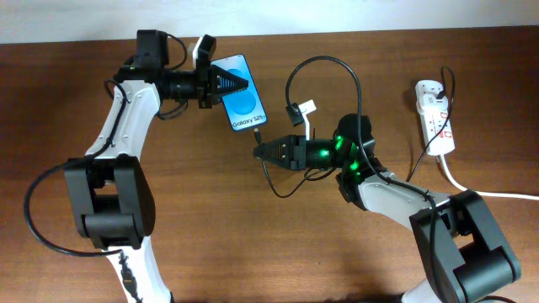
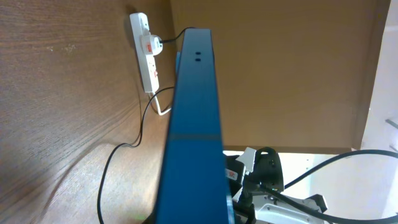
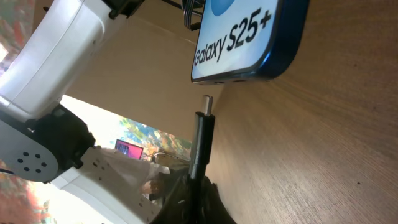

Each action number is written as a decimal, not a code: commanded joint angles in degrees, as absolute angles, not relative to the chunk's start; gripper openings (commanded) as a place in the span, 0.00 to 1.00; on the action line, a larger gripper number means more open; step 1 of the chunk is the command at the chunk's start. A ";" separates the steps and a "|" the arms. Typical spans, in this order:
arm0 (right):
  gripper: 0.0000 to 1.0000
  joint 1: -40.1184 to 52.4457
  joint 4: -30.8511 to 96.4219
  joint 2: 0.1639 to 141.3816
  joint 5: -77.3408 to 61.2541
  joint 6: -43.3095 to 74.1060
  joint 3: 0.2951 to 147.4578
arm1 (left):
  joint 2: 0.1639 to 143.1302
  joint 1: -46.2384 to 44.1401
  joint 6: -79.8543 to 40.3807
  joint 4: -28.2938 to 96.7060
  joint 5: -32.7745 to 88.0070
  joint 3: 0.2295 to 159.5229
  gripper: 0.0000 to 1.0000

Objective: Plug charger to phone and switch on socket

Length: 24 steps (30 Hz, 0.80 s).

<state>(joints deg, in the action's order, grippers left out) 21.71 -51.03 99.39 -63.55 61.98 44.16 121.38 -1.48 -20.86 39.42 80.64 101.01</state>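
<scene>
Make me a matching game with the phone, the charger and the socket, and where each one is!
Things:
1. phone
2. charger
3. socket

Places:
A. lying on the table, away from both grippers
B. pinched in the left gripper
C. pinched in the right gripper, with its metal tip just short of the phone's bottom edge

Right pairs: 1-B, 2-C, 3-A
</scene>
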 commanded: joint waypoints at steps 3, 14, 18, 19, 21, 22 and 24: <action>0.04 21.34 -51.18 99.48 -63.64 61.82 44.93 | 120.05 -2.57 -21.87 39.11 83.18 101.27 0.00; 0.04 21.34 -48.88 99.48 -63.35 61.78 44.93 | 120.05 -2.85 -21.85 39.09 83.18 101.27 0.00; 0.04 21.34 -48.90 99.48 -63.22 61.78 44.93 | 120.05 -2.85 -21.85 39.09 82.41 101.27 0.00; 0.04 21.34 -48.90 99.48 -63.22 61.78 44.93 | 120.05 -2.85 -21.82 39.09 82.17 101.27 0.00; 0.04 21.34 -48.93 99.48 -63.26 61.78 44.93 | 120.05 -2.85 -21.82 39.09 82.08 101.27 0.00; 0.04 21.34 -48.95 99.48 -63.29 61.78 44.93 | 120.05 -2.85 -21.82 39.09 82.11 101.27 0.00; 0.04 21.34 -49.69 99.48 -63.68 61.78 44.93 | 120.05 -2.85 -21.82 39.09 82.08 101.27 0.00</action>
